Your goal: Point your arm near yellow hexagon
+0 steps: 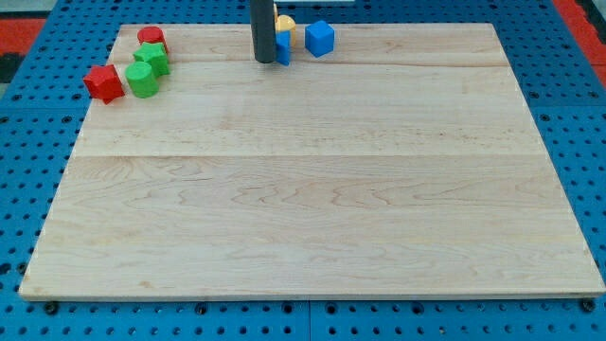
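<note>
Wood fills most of the scene: a pale plank surface [312, 189] lying on a blue pegboard base [28, 57] dotted with dark holes. A dark straight rod comes down from the far edge, slightly left of centre, and my tip [264, 61] rests on the surface close to its far edge. The end effector is only this rod, with no jaws to open or close, and it holds nothing.

Just right of the rod, and partly hidden behind it, sits the yellow hexagon [284, 23], of which only a small yellow patch shows, so its shape is hard to confirm. Directly in front of that patch is a blue block [283, 46], also largely covered by the rod; its shape cannot be made out. My tip is just beside this pair, at their left and a little nearer; whether it touches the blue block cannot be told. A little further right stands a blue cube [320, 38], apart from the rod.

At the far left corner of the surface is a cluster of four blocks. A red cylinder [151, 39] is farthest back, a green block [152, 59] sits just in front of it, another green block [143, 80] sits nearer and slightly left, and a red block [103, 82] lies at the left of that one. This cluster is well apart from my tip.
</note>
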{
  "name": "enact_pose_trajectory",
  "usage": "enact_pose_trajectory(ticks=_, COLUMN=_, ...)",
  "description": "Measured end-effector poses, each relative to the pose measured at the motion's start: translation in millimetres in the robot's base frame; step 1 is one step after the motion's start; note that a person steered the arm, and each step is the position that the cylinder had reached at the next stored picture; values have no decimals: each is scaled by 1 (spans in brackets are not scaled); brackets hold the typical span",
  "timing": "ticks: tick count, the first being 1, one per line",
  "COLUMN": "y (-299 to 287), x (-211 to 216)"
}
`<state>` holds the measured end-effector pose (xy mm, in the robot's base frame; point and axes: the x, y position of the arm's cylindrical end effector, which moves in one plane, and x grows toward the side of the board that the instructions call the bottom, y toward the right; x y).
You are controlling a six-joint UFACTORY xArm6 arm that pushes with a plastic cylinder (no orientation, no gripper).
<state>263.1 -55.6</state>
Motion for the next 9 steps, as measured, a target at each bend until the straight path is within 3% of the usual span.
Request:
enact_pose_trajectory(ticks=3, y=-19, x=15)
enact_pose_trajectory(ticks=4, y=-88, x=-71)
enact_pose_trajectory(ticks=9, y=-65, x=-71)
